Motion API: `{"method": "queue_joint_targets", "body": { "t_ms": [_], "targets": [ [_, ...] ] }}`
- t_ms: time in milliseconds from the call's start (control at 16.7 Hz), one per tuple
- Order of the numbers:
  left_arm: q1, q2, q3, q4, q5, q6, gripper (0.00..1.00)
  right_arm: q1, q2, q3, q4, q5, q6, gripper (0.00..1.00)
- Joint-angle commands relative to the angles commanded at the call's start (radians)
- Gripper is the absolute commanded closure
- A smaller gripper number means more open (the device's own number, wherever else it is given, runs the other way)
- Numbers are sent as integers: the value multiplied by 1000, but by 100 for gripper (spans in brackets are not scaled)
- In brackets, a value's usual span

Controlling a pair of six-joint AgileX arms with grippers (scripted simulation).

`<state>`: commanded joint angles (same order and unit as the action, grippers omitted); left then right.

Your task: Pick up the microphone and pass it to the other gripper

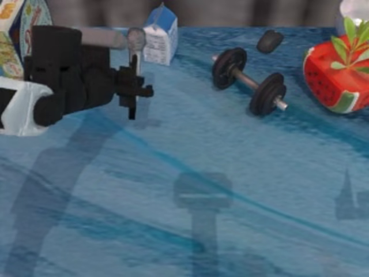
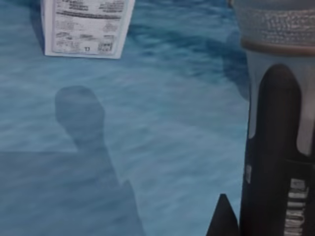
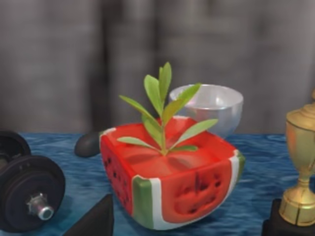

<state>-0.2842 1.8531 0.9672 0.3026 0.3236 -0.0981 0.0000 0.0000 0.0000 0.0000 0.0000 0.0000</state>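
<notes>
The microphone (image 1: 136, 55), with a black handle and a silver-grey mesh head, hangs above the table at the far left. Its head points toward the far edge. My left gripper (image 1: 134, 88) is shut on the handle. In the left wrist view the microphone (image 2: 278, 147) fills the side of the picture, one black fingertip (image 2: 224, 219) sits right against it, and its shadow falls on the table well apart. The right gripper (image 3: 140, 233) is outside the top view. It stands open by the watermelon planter, with one wedge fingertip (image 3: 98, 219) showing and nothing held.
A milk carton (image 1: 161, 34) stands just behind the microphone. A dumbbell (image 1: 248, 81) lies at the far middle, and a small black lump (image 1: 269, 41) sits behind it. The watermelon planter (image 1: 337, 78), a silver bowl (image 3: 211, 105) and a gold trophy (image 3: 302, 162) crowd the far right. A colourful box (image 1: 11, 34) stands far left.
</notes>
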Motion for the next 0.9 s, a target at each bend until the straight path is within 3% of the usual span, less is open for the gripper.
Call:
{"method": "queue_joint_targets", "body": {
  "t_ms": [240, 420, 600, 900],
  "targets": [
    [14, -95, -96, 335, 127, 63, 100, 0, 0, 0, 0, 0, 0, 0],
    [24, -160, -144, 486, 195, 100, 100, 0, 0, 0, 0, 0, 0, 0],
    [28, -194, -165, 545, 222, 117, 100, 0, 0, 0, 0, 0, 0, 0],
    [20, -192, -160, 543, 217, 117, 100, 0, 0, 0, 0, 0, 0, 0]
  ]
}}
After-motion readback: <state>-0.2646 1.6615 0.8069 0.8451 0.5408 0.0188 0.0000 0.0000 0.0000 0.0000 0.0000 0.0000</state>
